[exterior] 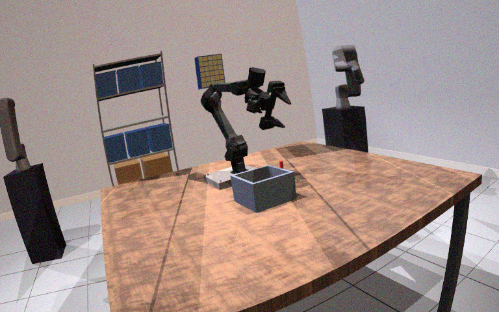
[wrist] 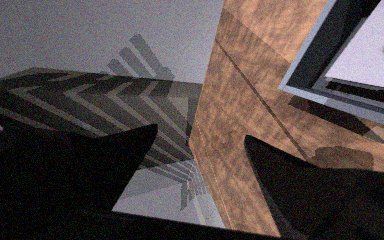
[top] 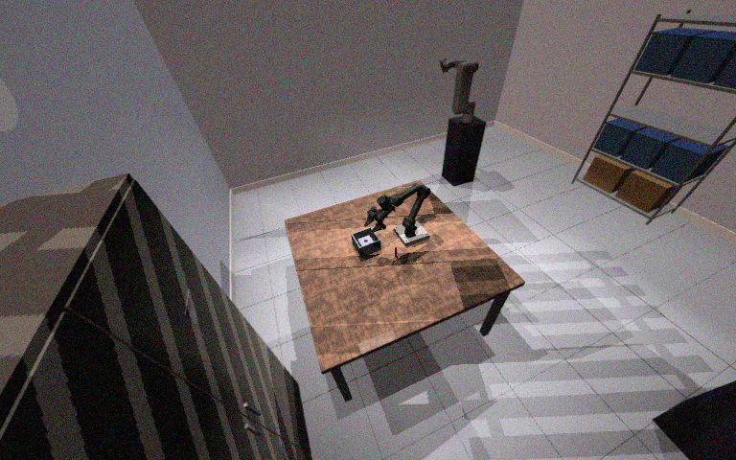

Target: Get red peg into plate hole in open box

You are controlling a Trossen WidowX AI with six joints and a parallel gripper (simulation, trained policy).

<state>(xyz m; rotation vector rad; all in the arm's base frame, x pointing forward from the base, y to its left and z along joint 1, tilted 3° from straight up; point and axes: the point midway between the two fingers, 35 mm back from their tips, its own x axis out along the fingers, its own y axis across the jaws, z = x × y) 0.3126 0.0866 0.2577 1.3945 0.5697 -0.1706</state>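
Note:
The thin red peg (top: 395,252) (exterior: 281,164) stands upright on the table, beside the box; its lower part is hidden behind the box in the exterior view. The open blue-grey box (top: 369,249) (exterior: 275,191) (wrist: 307,45) stands in front of the arm's base. In its bottom lies a pale plate (top: 370,239) (wrist: 360,60) with a dark hole, seen in the top view. My gripper (top: 375,226) (exterior: 287,116) (wrist: 200,133) is open and empty. It hangs well above the table near the box, its fingers tilted outward, away from the base. The peg is not in the wrist view.
The wooden table (top: 347,303) (exterior: 184,257) (wrist: 235,90) bears the box, the peg and the arm's white base plate (top: 403,237) (exterior: 220,178). The box walls stand up around the plate. A dark striped cabinet (top: 162,325) (wrist: 100,105) stands beyond the table edge.

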